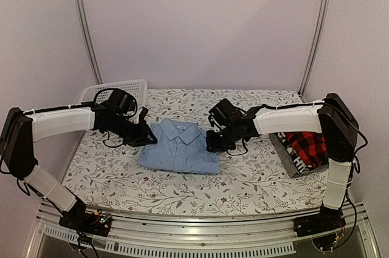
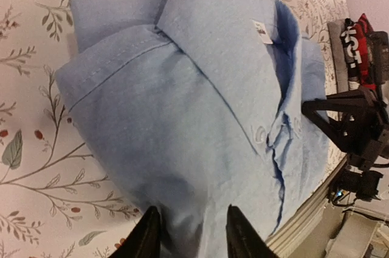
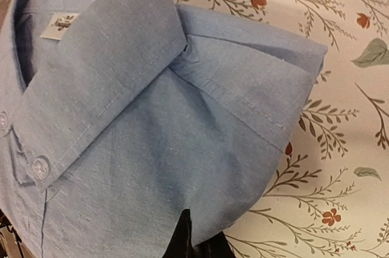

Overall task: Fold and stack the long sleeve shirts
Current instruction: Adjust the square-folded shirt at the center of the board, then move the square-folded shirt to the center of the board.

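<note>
The light blue shirt lies folded, collar up, in the middle of the table. My left gripper is at its left edge. In the left wrist view its jaws stand apart over the blue cloth, with the gripper open. My right gripper is at the shirt's right edge. In the right wrist view it is pinched shut on a fold of the blue shirt. The red-and-black plaid shirt lies in the grey box at the right.
A white lattice basket stands at the back left. The table has a floral cloth. Metal rails run along the front edge. The right arm's gripper also shows in the left wrist view.
</note>
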`<state>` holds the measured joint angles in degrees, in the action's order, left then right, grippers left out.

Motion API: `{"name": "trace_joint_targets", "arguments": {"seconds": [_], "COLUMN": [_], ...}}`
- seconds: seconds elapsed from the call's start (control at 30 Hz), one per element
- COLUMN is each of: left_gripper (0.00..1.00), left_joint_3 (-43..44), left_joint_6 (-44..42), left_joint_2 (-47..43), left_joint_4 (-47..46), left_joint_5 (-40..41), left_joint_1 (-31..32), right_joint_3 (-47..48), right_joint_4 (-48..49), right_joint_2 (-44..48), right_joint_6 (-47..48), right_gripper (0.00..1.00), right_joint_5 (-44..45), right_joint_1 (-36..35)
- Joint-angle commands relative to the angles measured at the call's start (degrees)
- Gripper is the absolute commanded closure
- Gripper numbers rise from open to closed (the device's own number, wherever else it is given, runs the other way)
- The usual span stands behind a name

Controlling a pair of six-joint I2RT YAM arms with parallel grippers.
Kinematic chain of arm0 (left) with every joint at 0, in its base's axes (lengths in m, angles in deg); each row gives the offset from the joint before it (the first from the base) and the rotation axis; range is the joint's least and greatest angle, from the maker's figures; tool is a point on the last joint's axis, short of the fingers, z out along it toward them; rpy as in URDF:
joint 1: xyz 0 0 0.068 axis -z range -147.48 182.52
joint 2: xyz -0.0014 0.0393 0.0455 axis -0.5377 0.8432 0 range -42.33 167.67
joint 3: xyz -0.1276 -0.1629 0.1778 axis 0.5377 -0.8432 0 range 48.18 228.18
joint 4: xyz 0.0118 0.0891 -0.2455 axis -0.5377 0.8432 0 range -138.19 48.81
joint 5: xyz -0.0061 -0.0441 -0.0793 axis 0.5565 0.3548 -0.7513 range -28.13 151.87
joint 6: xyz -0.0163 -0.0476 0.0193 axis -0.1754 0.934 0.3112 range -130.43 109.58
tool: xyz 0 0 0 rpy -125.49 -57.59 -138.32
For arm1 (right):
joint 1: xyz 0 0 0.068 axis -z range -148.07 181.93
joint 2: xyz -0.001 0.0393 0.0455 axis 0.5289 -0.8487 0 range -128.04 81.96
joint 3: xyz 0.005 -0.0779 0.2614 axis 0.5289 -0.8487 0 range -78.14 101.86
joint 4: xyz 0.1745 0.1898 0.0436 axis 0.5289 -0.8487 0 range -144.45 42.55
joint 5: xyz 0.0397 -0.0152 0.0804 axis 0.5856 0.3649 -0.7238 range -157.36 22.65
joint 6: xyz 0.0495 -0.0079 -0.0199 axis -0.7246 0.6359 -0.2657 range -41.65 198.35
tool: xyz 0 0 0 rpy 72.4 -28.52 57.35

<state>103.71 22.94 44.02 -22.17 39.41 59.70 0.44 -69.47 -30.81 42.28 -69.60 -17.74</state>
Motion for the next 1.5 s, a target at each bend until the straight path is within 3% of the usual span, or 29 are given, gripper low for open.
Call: {"name": "trace_joint_targets", "arguments": {"seconds": [0.0,0.07,0.13,0.27,0.43,0.53,0.87,1.07,1.47], "left_gripper": [0.48,0.40,0.40,0.49,0.69,0.75,0.82,0.83,0.83], "left_joint_3": [-4.60,-4.41,-3.80,-2.07,-0.07,0.89,7.46,4.52,-10.99], "left_joint_6": [0.69,0.29,0.02,-0.72,-0.31,1.12,4.99,6.77,-0.97], "left_joint_2": [-2.00,-2.63,-3.55,-4.35,-0.56,3.27,19.19,23.94,15.42], "left_joint_4": [2.90,3.25,3.17,1.40,-2.06,-5.67,-16.57,-19.09,-16.40], "left_joint_5": [4.02,6.19,7.86,7.67,4.54,2.36,-0.88,1.24,3.05], "left_joint_1": [0.90,0.81,0.78,1.84,6.79,10.23,17.64,17.38,7.77], "right_joint_3": [-7.57,-10.65,-12.90,-14.04,-15.03,-15.22,-15.92,-16.69,-19.50], "right_joint_4": [0.32,1.18,1.69,2.07,1.98,1.67,-0.57,-3.29,-7.32], "right_joint_2": [2.99,3.94,5.16,9.00,12.62,14.47,19.35,21.39,20.35], "right_joint_6": [-2.16,-3.48,-4.39,-5.26,-5.57,-5.33,-3.53,-2.57,-1.88], "right_gripper": [0.88,0.74,0.62,0.50,0.43,0.39,0.24,0.02,0.01], "right_joint_5": [0.28,1.44,1.95,5.37,8.93,11.27,16.22,20.15,25.58], "right_joint_1": [-0.25,-0.25,-0.25,-0.30,-0.10,0.07,2.43,3.15,6.97]}}
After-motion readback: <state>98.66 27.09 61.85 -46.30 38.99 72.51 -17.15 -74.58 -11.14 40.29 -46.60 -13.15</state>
